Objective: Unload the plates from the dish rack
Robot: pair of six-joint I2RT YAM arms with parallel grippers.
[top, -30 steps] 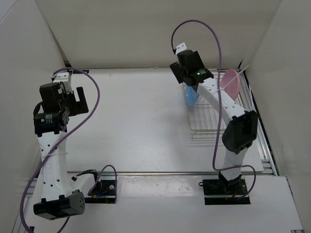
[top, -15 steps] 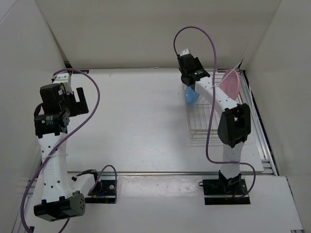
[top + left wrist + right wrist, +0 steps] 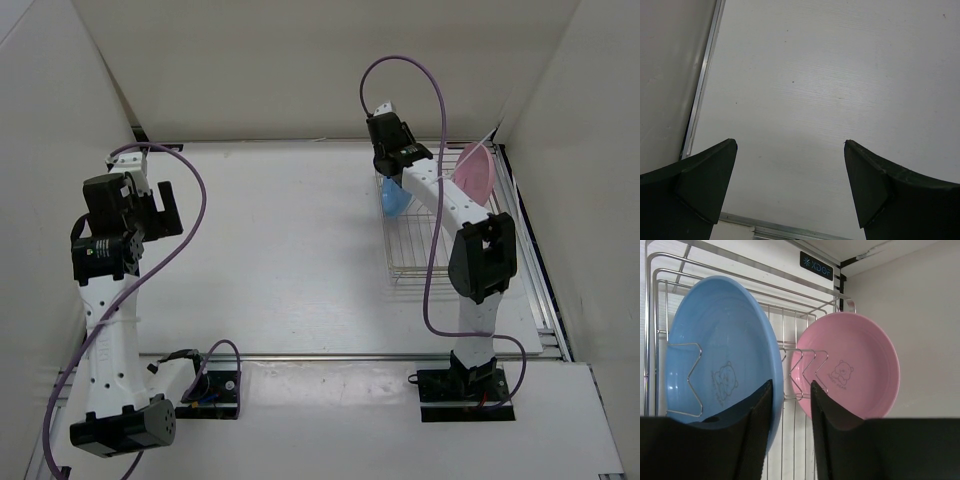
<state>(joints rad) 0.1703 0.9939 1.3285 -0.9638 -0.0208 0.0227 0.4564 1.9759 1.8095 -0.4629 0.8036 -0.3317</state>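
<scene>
Right wrist view: the right gripper [image 3: 791, 384] covers the 6 o'clock edges of the blue plate [image 3: 715, 350] and pink plate [image 3: 850, 365]; contact with the blue rim cannot be told.

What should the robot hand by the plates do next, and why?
Probably close the right gripper on the rim of the light blue round plastic plate. That rim appears to sit in the gap between its two fingers, which are not pinching yet. The plate stands upright in the silvery wire dish rack, beside the pink round plastic plate, so it needs a firm grip before lifting.
</scene>
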